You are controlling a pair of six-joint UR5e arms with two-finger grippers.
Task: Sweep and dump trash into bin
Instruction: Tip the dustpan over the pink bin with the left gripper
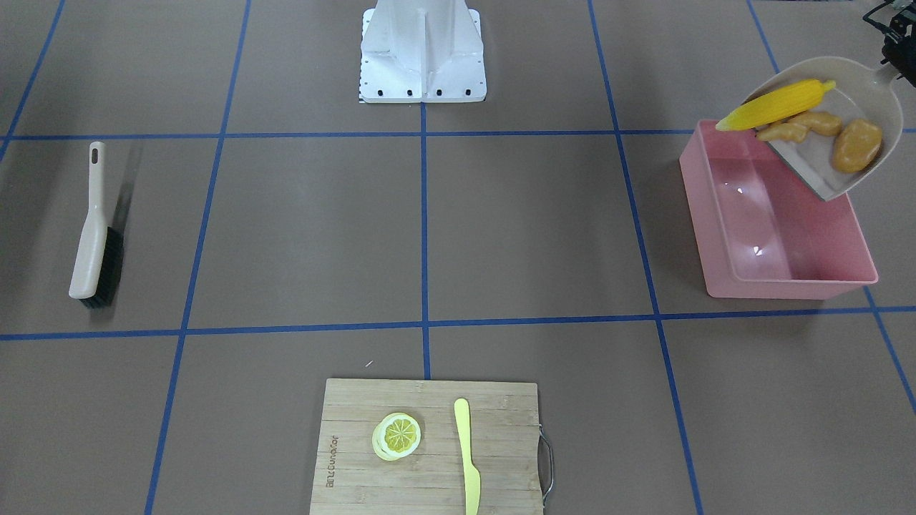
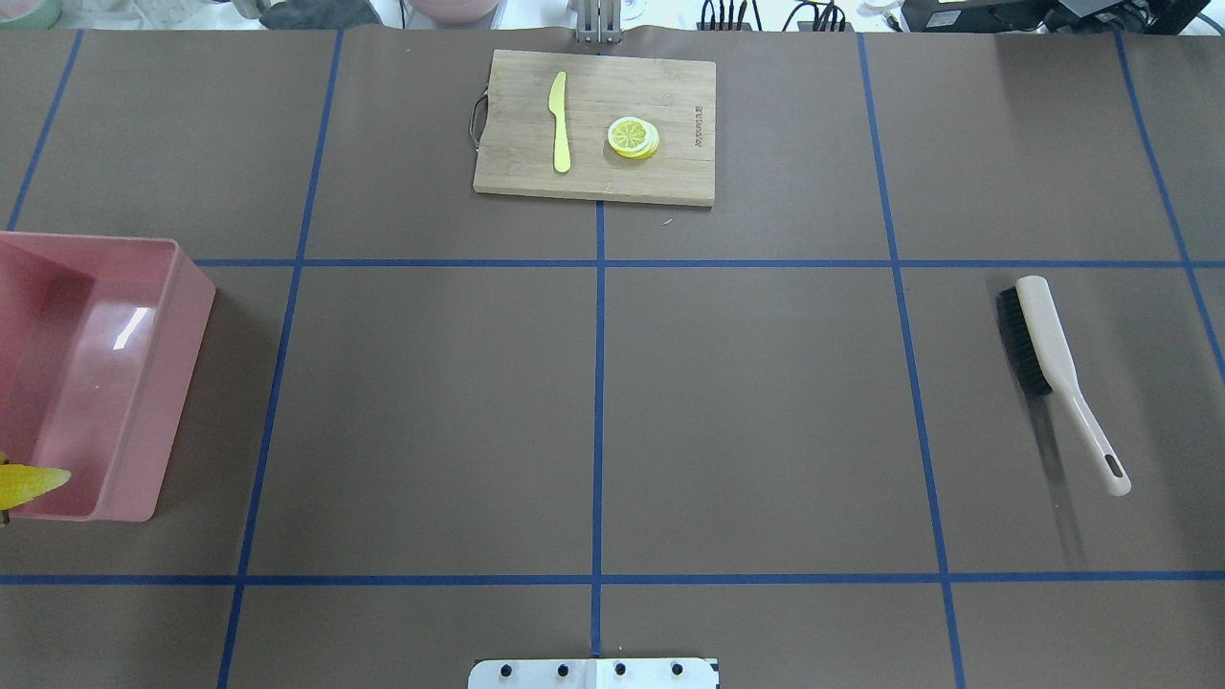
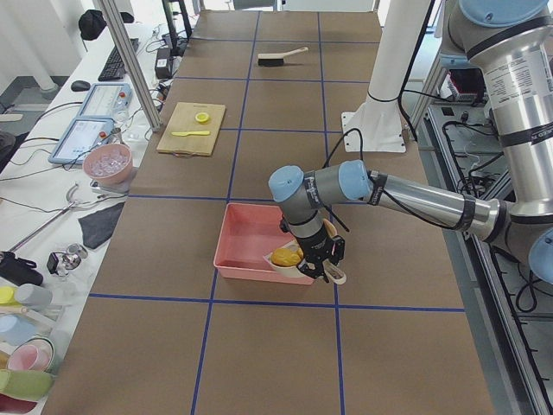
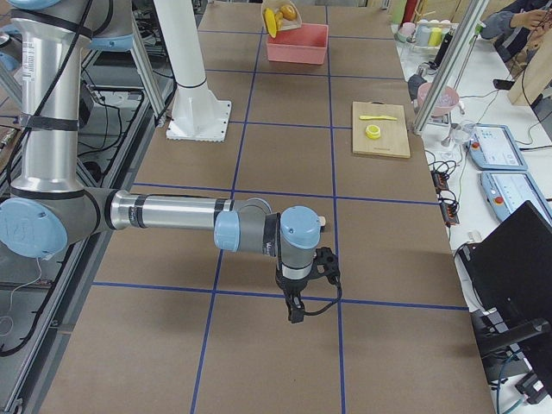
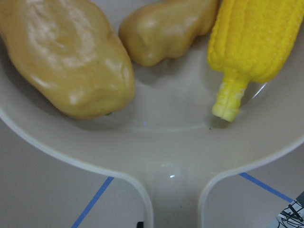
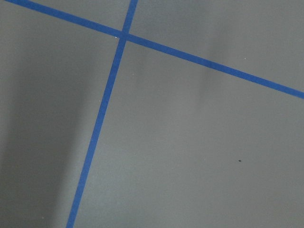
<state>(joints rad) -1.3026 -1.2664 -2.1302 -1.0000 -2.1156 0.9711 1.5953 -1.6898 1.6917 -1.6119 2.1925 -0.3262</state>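
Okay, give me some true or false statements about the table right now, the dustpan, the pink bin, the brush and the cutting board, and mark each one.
The corn cob, ginger root and potato lie in the dustpan. True.
The pink bin holds trash. False: it looks empty.
The brush is inside the bin. False: it lies on the table, far from the bin.
The lemon slice and knife lie on the cutting board. True.
The dustpan rests flat on the table. False: it is raised and tilted over the bin.
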